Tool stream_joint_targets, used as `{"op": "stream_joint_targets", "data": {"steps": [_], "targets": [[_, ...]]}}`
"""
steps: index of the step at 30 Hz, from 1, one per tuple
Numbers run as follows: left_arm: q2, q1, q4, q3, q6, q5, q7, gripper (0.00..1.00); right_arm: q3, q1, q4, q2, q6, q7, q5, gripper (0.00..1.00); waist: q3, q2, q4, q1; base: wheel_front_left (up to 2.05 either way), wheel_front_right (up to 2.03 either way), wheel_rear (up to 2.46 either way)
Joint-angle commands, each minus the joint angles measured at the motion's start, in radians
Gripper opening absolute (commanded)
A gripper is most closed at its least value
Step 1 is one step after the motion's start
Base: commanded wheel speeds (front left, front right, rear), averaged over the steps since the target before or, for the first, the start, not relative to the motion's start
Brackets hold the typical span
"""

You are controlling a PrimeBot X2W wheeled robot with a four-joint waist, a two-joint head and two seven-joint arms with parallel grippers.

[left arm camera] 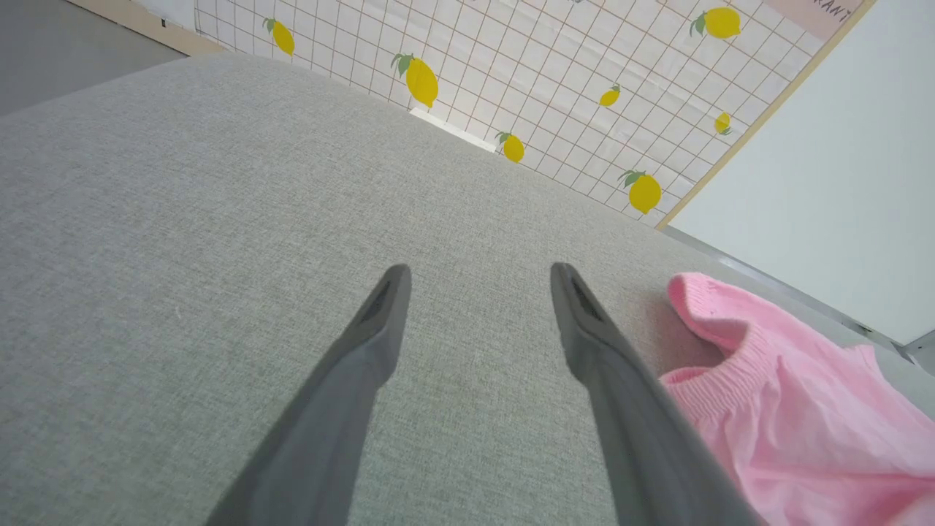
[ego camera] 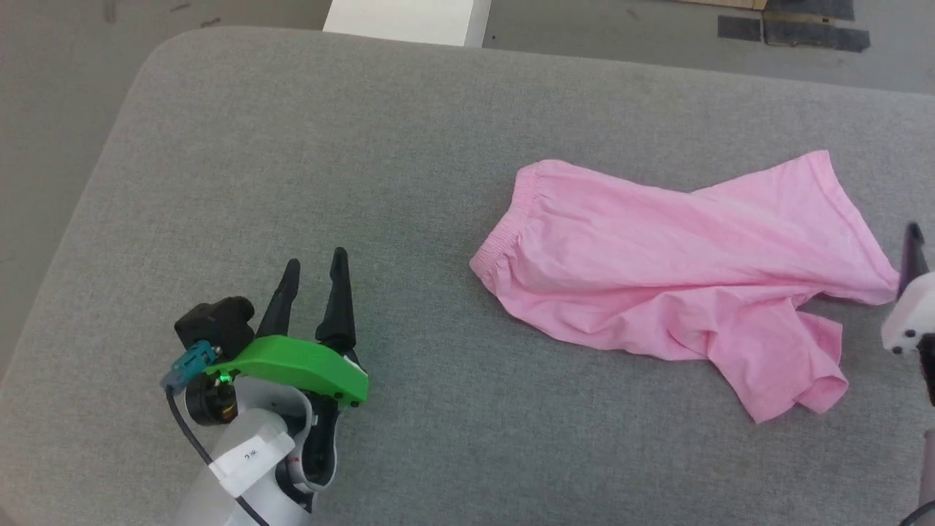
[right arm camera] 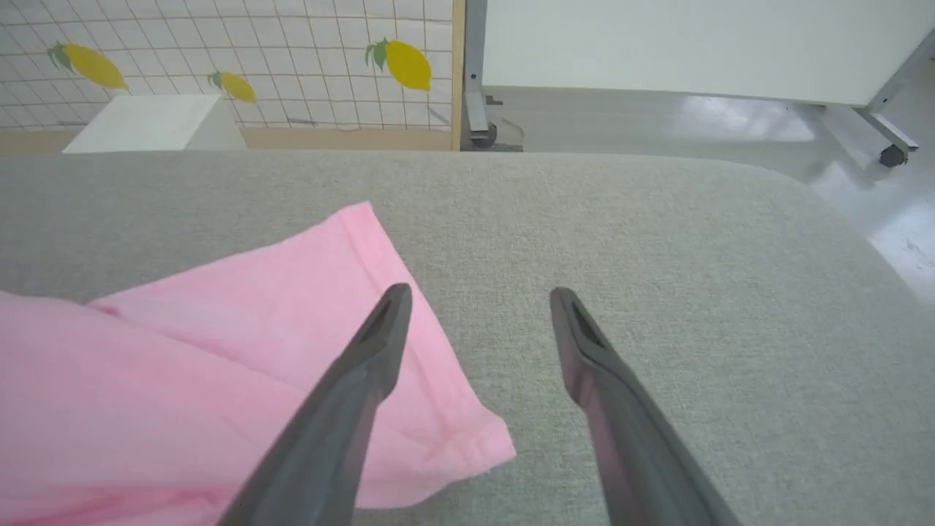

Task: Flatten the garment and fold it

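Pink garment (ego camera: 657, 285) lies rumpled and unheld on the right part of the grey padded table (ego camera: 292, 131)
Left gripper (ego camera: 315, 258) is spread over bare table, well left of the gathered waistband (ego camera: 504, 226); right gripper (right arm camera: 480, 294) is spread with 1 finger over the leg hem corner (right arm camera: 453, 438) and nothing between its 2 fingers

pink garment (ego camera: 657, 270) lying rumpled on grey cloth surface (ego camera: 292, 146), waistband leftward.

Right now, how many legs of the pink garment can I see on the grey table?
2. The far leg lies spread out, its hem beside the open right gripper. The near leg lies crumpled, partly folded over itself, so some cloth may be hidden.
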Motion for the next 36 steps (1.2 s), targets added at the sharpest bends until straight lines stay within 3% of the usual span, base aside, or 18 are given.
{"op": "stream_joint_targets", "data": {"steps": [1, 6, 11, 20, 25, 30, 31, 32, 33, 34, 36], "targets": [[0.002, 0.0, 0.003, -0.003, -0.009, 0.012, -0.004, 1.0, 0.036, 0.025, -0.03, 0.013, -0.001, -0.044, 0.035, 1.0, -0.014, 0.0, 0.0, -0.0001, 0.0, 0.0, 0.0], [0.009, 0.016, 0.002, 0.001, -0.005, 0.009, -0.003, 1.0, 0.202, 0.126, -0.132, 0.027, -0.001, -0.103, 0.148, 1.0, -0.037, 0.0, -0.014, -0.0001, 0.0, 0.0, 0.0], [0.016, 0.035, -0.014, 0.006, 0.002, 0.007, -0.003, 1.0, 0.338, 0.231, -0.213, 0.018, -0.001, -0.011, 0.206, 1.0, -0.046, 0.0, -0.032, -0.0001, 0.0, 0.0, 0.0], [0.011, 0.018, -0.038, -0.007, 0.004, 0.01, 0.0, 1.0, 0.257, 0.167, -0.213, 0.04, -0.001, 0.207, 0.178, 1.0, -0.014, 0.0, -0.022, -0.0001, 0.0, 0.0, 0.0], [0.006, 0.007, -0.037, -0.013, -0.002, 0.009, 0.001, 1.0, 0.255, 0.067, -0.133, 0.004, -0.001, 0.327, 0.142, 1.0, 0.011, 0.0, -0.002, -0.0001, 0.0, 0.0, 0.0], [-0.001, -0.008, -0.037, -0.018, -0.006, 0.009, 0.001, 1.0, 0.355, -0.009, -0.033, -0.077, -0.001, 0.474, 0.143, 1.0, 0.047, 0.0, 0.026, -0.0001, 0.0, 0.0, 0.0], [-0.003, -0.013, -0.036, -0.019, -0.007, 0.01, 0.001, 1.0, 0.377, -0.026, -0.011, -0.096, -0.001, 0.506, 0.154, 0.87, 0.057, 0.0, 0.032, -0.0001, 0.0, 0.0, 0.0], [-0.005, -0.017, -0.036, -0.02, -0.008, 0.01, 0.0, 1.0, 0.396, -0.043, 0.006, -0.111, -0.001, 0.531, 0.164, 0.39, 0.066, 0.0, 0.038, -0.0001, 0.0, 0.0, 0.0], [-0.008, -0.021, -0.036, -0.021, -0.01, 0.01, 0.0, 1.0, 0.413, -0.056, 0.017, -0.125, -0.001, 0.55, 0.169, 0.29, 0.074, 0.0, 0.044, -0.0001, 0.0, 0.0, 0.0], [-0.011, -0.026, -0.035, -0.022, -0.011, 0.011, 0.0, 1.0, 0.432, -0.074, 0.027, -0.14, -0.001, 0.565, 0.175, 0.0, 0.082, 0.0, 0.051, -0.0001, 0.0, 0.0, 0.0], [-0.017, -0.034, -0.034, -0.024, -0.014, 0.012, -0.001, 1.0, 0.462, -0.109, 0.038, -0.165, -0.001, 0.576, 0.184, 0.0, 0.099, 0.0, 0.062, -0.0001, 0.0, 0.0, 0.0]]}}
